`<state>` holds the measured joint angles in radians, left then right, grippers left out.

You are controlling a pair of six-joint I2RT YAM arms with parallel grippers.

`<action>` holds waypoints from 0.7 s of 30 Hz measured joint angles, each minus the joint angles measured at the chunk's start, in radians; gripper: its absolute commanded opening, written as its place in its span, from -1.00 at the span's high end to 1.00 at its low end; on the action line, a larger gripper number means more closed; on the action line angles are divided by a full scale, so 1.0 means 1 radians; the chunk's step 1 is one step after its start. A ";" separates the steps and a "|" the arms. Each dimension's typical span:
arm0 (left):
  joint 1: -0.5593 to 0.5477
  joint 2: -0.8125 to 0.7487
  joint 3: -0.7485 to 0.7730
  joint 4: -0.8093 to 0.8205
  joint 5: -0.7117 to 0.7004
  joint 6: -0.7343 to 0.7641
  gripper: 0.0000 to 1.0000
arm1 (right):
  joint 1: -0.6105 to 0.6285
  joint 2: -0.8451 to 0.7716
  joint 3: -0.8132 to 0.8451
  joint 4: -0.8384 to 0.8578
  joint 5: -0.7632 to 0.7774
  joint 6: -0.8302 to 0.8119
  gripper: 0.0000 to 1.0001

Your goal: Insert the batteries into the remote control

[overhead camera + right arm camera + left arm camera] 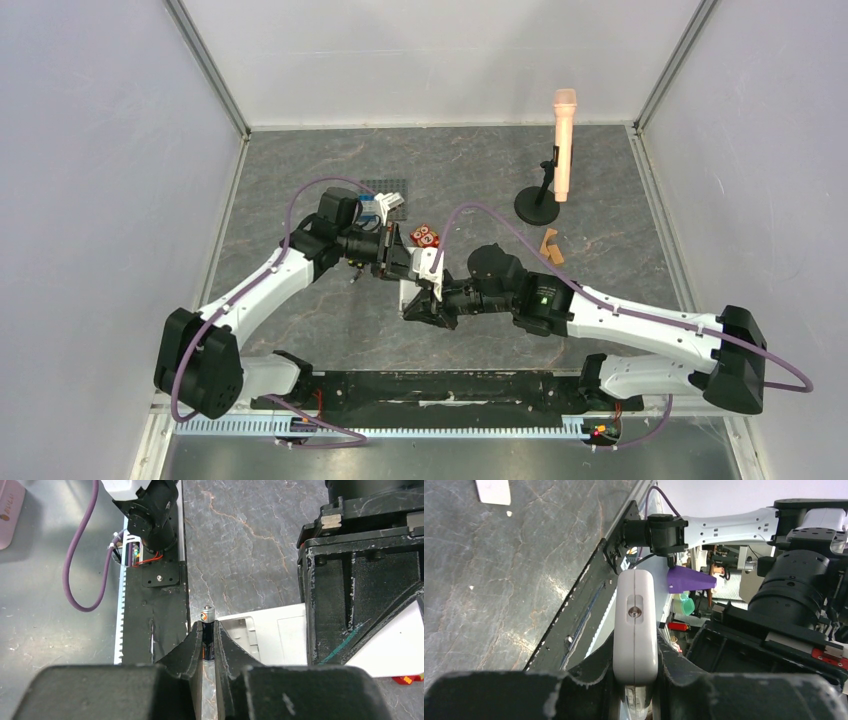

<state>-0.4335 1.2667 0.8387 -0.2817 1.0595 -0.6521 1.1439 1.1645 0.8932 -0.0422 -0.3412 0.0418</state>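
My left gripper (pixel 635 672) is shut on the white remote control (pixel 635 625) and holds it edge-on above the table. In the top view the remote control (pixel 428 268) sits mid-table between both grippers. The right wrist view shows its back (pixel 280 635) with an open compartment recess. My right gripper (pixel 209 652) is shut on one dark battery (pixel 208 625), whose metal tip pokes out past the fingertips, right beside the recess's left edge. From above, the right gripper (pixel 428 303) is just below the left gripper (pixel 400 258).
A peach microphone-shaped object (pixel 564 145) stands on a black base (pixel 537 207) at the back right. Brown wooden pieces (pixel 551 247) lie near it. A red owl toy (pixel 425 236) and a blue block (pixel 372 208) sit behind the grippers. A small white flat piece (pixel 493 490) lies on the table.
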 measured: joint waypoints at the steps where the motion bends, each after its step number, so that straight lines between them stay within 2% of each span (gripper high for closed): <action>1: -0.003 0.000 0.000 0.000 0.007 0.000 0.96 | 0.000 0.004 0.000 -0.008 -0.002 -0.003 0.98; 21: -0.060 0.006 0.010 -0.027 0.051 0.011 0.96 | 0.004 0.011 0.000 -0.030 -0.023 -0.076 0.97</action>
<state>-0.4931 1.2728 0.8486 -0.3084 1.1107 -0.6411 1.1481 1.1759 0.8932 -0.0719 -0.3637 -0.0345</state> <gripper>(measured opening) 0.276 0.106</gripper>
